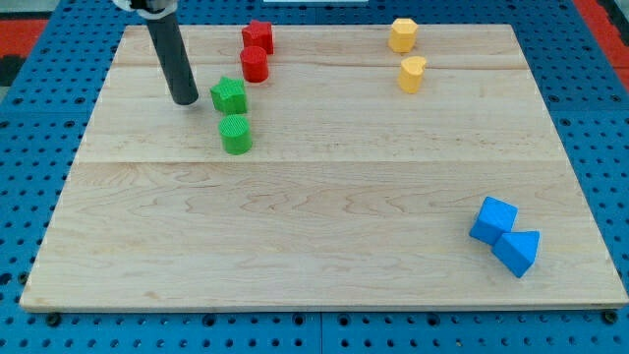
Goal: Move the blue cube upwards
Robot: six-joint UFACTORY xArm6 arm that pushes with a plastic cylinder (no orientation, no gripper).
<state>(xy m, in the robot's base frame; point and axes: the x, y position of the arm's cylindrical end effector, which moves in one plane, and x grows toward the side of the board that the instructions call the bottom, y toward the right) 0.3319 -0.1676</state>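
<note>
The blue cube lies on the wooden board at the view's lower right. A second blue block, wedge-like in shape, touches it on its lower right side. My tip is at the view's upper left, far from the blue cube. It stands just left of a green star-shaped block, a small gap apart.
A green cylinder sits below the green star. A red cylinder and another red block lie at the top, right of my tip. Two yellow blocks lie at the top right.
</note>
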